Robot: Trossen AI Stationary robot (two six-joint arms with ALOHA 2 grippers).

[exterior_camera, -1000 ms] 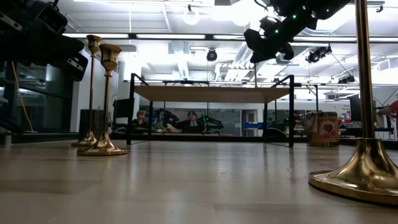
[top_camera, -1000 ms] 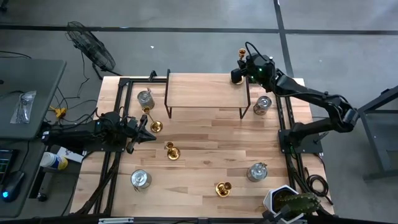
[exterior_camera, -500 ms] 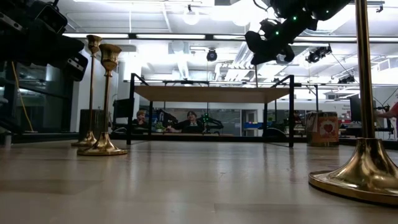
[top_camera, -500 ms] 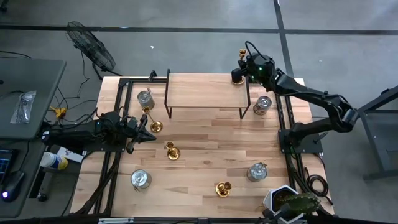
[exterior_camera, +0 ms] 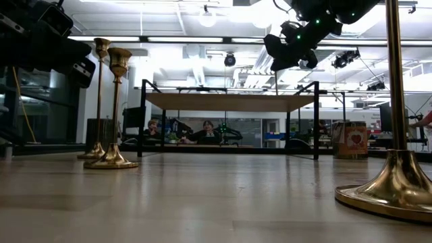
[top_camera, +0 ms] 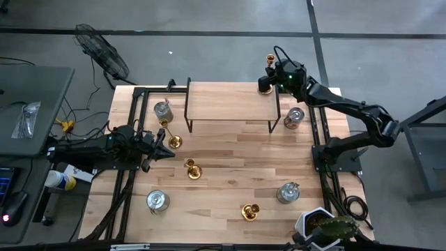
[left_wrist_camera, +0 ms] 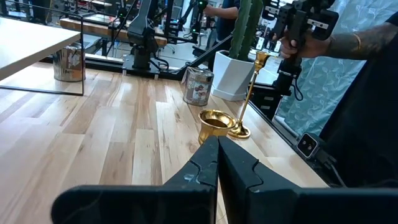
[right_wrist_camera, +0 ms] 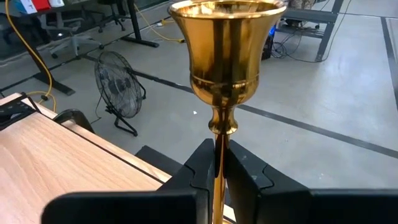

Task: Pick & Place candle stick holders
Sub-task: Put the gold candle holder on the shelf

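Four gold candlesticks show. My right gripper [top_camera: 272, 74] is shut on one candlestick [top_camera: 267, 63] over the far right corner of the raised wooden shelf [top_camera: 226, 101]; its cup [right_wrist_camera: 224, 43] fills the right wrist view. The other three stand upright on their round bases on the table: one [top_camera: 170, 140] beside my left gripper, one [top_camera: 192, 169] in the middle, one [top_camera: 249, 210] near the front. My left gripper [top_camera: 171, 152] is shut and empty, well above the table's left side. The middle candlestick's cup [left_wrist_camera: 216, 121] stands just past its fingertips. My right gripper pinches the candlestick's thin stem [right_wrist_camera: 217, 138] between its two fingers, just below the cup. The fingers lie across the stem. The candlestick stands upright in the hold, cup above the fingers. Whether its base [top_camera: 265, 87] rests on the shelf, I cannot tell.
Several squat silver jars stand on the table: far left [top_camera: 162, 109], far right [top_camera: 294, 117], near left [top_camera: 157, 201], near right [top_camera: 288, 192]. A potted plant [top_camera: 324, 224] sits at the near right corner. A person's hand [left_wrist_camera: 305, 34] shows beyond the table's right edge.
My right gripper has hardly moved at the shelf's corner, still shut on the candlestick. The candlestick's gold base now shows below the gripper in the high view.
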